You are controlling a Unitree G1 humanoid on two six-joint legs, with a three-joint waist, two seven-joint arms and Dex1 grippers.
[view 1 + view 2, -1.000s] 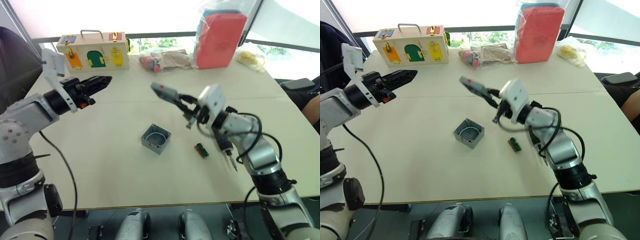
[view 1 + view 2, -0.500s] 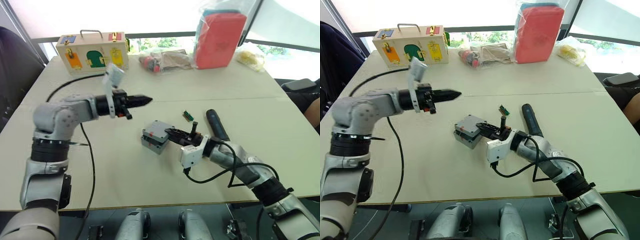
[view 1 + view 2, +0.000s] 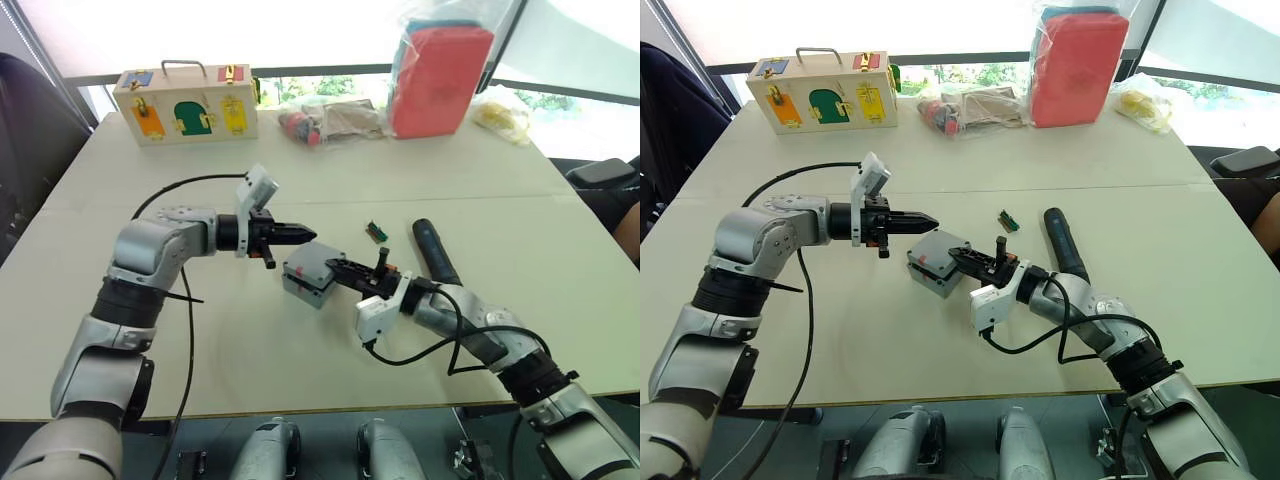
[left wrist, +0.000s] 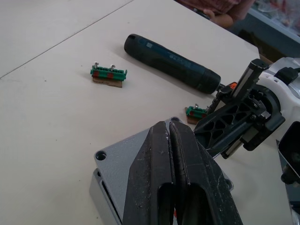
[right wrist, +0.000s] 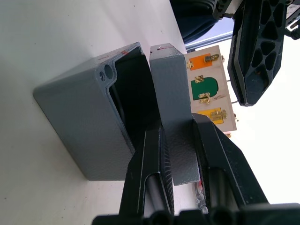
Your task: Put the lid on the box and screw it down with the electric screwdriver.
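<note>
Since half a second ago the left gripper (image 3: 305,236) has moved in, fingers pressed together, tip now just over the lid (image 3: 313,259). Lid sits tilted on the box (image 3: 300,287), not seated flush. Right gripper (image 5: 174,140) clamps the lid's edge. Electric screwdriver (image 3: 435,253) lies untouched to the right.

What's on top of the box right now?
The lid sits over the box, gripped by the right gripper and still tilted, with a gap showing the dark hollow inside. The left gripper hovers just above it, fingers shut. The box floor is hidden.
</note>
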